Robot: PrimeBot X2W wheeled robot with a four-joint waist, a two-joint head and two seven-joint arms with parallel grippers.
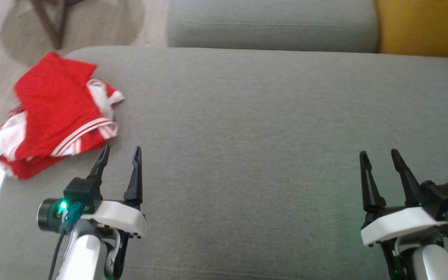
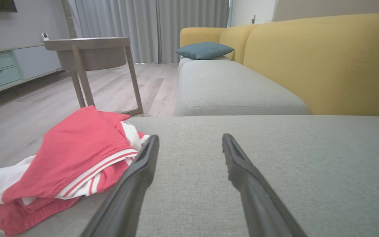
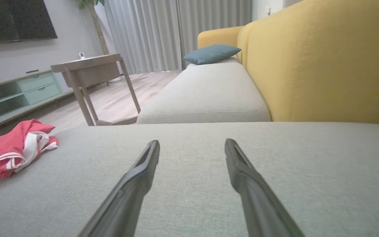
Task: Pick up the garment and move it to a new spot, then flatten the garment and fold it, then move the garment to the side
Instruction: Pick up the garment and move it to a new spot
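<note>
A red garment (image 1: 55,116) with white stripes and trim lies in a folded heap at the left end of the grey cushion (image 1: 266,128), part of it hanging over the edge. My left gripper (image 1: 121,152) is open, empty, just right of and below the heap; its left fingertip almost touches the cloth. In the left wrist view the garment (image 2: 74,161) sits left of the left gripper (image 2: 189,141). My right gripper (image 1: 379,154) is open and empty at the lower right, far from the cloth. The right wrist view has the garment (image 3: 8,151) at far left, and the right gripper (image 3: 192,146) over bare cushion.
A second grey seat cushion (image 1: 272,23) lies beyond, with a yellow backrest (image 1: 426,27) at the right and a blue pillow (image 2: 204,50) farther off. A wooden side table (image 2: 90,56) stands on the floor to the left.
</note>
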